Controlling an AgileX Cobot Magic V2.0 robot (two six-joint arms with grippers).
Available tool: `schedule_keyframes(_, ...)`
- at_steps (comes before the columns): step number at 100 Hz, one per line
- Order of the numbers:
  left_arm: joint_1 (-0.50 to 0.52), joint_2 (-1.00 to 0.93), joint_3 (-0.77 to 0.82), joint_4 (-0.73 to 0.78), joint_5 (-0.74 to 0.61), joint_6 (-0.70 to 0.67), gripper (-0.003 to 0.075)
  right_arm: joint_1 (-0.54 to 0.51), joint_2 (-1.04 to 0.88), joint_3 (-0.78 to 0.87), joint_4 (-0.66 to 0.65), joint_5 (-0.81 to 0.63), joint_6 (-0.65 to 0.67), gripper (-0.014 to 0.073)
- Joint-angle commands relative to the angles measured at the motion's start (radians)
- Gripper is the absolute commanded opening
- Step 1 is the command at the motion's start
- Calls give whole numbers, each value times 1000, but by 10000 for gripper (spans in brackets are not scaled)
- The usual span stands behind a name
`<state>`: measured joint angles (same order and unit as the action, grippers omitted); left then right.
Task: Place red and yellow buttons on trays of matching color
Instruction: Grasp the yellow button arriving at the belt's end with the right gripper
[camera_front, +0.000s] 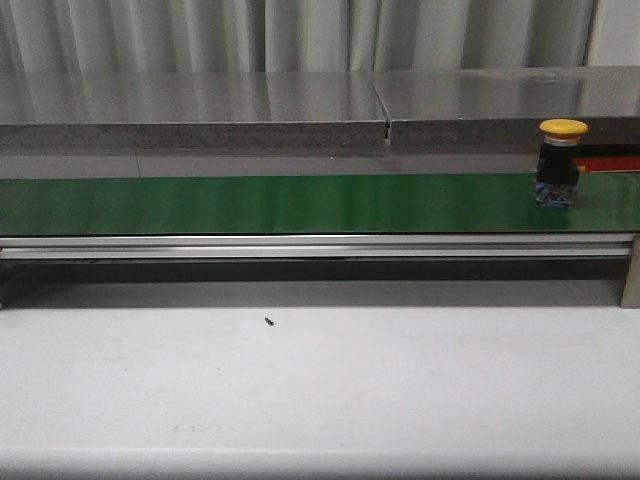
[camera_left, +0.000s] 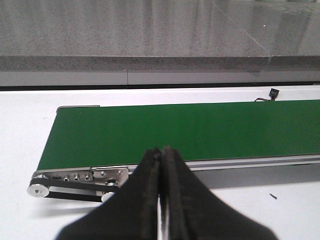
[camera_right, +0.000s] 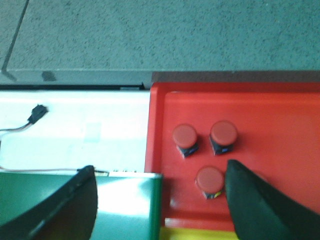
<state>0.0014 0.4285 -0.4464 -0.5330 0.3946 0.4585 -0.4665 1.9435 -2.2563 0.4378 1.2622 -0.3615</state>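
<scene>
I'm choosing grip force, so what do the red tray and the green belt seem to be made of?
The red tray looks like moulded plastic: uniform colour, rounded raised rim, soft sheen. The green belt looks like smooth rubber or PVC: flat and seamless, with a faint gloss that reflects the yellow button standing on it. Neither can be confirmed from looks alone.

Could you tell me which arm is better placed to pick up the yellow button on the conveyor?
The right. The yellow button stands at the belt's right end, near the red tray where the open right gripper hovers; the shut left gripper is at the opposite end.
</scene>
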Motion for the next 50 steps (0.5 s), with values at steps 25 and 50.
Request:
schedule_keyframes(25,-7,2,-26,-23,-68,-3,-19,-4,-338,497,24,-184,-84,533)
schedule_keyframes(50,-7,2,-26,-23,-68,-3,-19,-4,-497,898,24,-348,-131,533)
